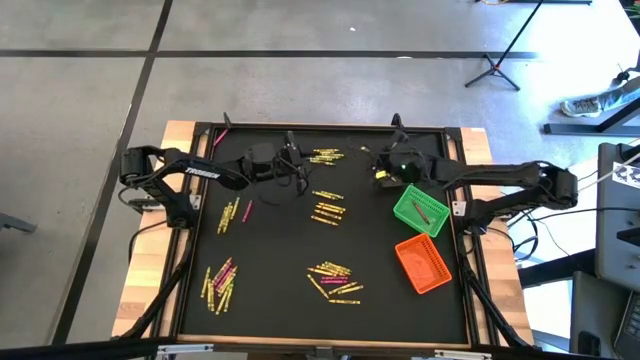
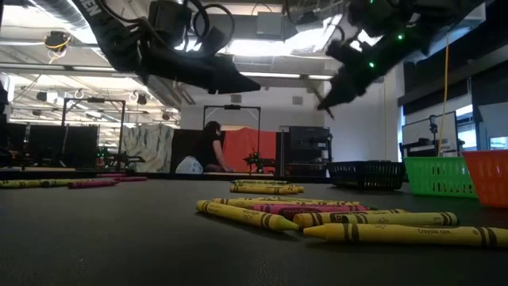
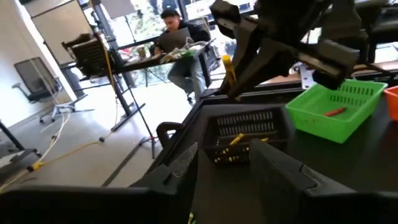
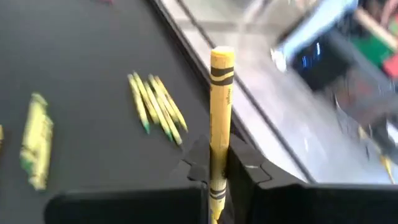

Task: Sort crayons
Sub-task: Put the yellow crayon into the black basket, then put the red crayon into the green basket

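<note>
The right gripper's point(image 4: 217, 163) fingers are clamped on a yellow wax crayon point(image 4: 219, 99) with black bands, standing upright between them, over the far right part of the black tabletop point(image 1: 280, 250) beside the black mesh bin point(image 3: 245, 127), which holds yellow crayons. The left gripper point(image 1: 297, 168) hangs at the far middle, its fingers apart and empty. Loose yellow and pink crayons point(image 1: 330, 210) lie in scattered clusters on the tabletop. A green slotted plastic bin point(image 1: 420, 208) holds a red crayon; an orange bin point(image 1: 423, 264) sits just beside it
</note>
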`<action>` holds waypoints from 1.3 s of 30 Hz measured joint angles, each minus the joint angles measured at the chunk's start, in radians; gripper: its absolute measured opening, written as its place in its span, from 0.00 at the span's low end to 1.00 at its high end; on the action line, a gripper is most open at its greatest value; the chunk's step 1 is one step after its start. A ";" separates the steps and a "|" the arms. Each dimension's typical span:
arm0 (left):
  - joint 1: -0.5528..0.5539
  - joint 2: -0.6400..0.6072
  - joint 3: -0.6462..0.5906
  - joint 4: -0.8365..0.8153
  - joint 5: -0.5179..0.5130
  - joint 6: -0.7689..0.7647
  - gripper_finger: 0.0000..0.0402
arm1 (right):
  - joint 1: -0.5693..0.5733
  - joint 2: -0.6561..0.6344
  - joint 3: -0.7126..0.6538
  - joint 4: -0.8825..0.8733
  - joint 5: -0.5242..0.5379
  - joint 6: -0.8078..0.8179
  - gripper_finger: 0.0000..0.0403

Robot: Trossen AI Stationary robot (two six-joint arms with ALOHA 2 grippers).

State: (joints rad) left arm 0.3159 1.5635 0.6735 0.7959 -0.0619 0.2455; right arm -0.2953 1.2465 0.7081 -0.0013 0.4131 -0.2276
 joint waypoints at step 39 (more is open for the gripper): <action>-0.002 0.000 0.000 -0.018 0.000 0.001 0.33 | -0.356 0.200 0.048 -0.284 -0.311 0.174 0.36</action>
State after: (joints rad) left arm 0.3138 1.5635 0.6739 0.7775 -0.0620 0.2461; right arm -0.6515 1.4469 0.7557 -0.2858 0.1022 -0.0540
